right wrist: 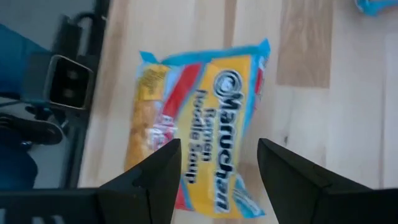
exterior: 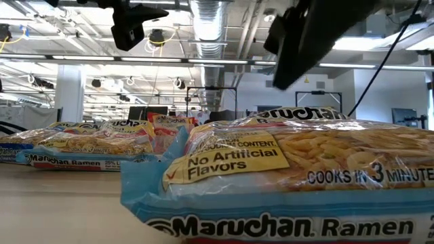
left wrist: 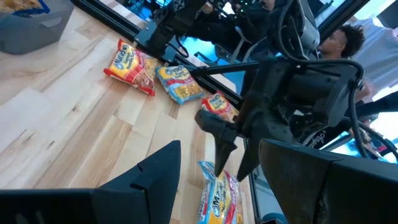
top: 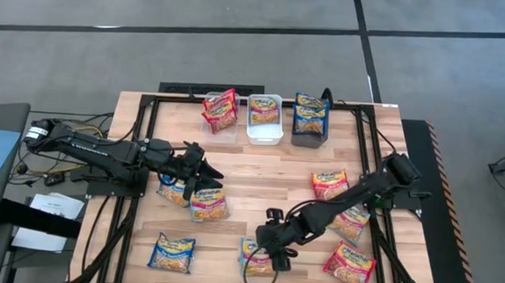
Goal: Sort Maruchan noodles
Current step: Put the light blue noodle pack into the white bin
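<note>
**Still three bins, at least one packet in each**

Overhead, three bins line the table's 12 o'clock edge: the clear bin [top: 221, 122] holds two red packets [top: 220, 108], the white bin [top: 264, 129] a light-blue one, the dark bin [top: 310, 134] blue-yellow packets. The right gripper [top: 274, 252] gapes empty over the 6 o'clock packet [right wrist: 205, 130]; the left gripper [top: 201, 169], spread, holds nothing at 9 o'clock.

front noodle packet [exterior: 285, 183] cut off by low view's edge, packet [top: 258, 256] partly hidden under right gripper [top: 271, 246], bin contents too small to read
</note>
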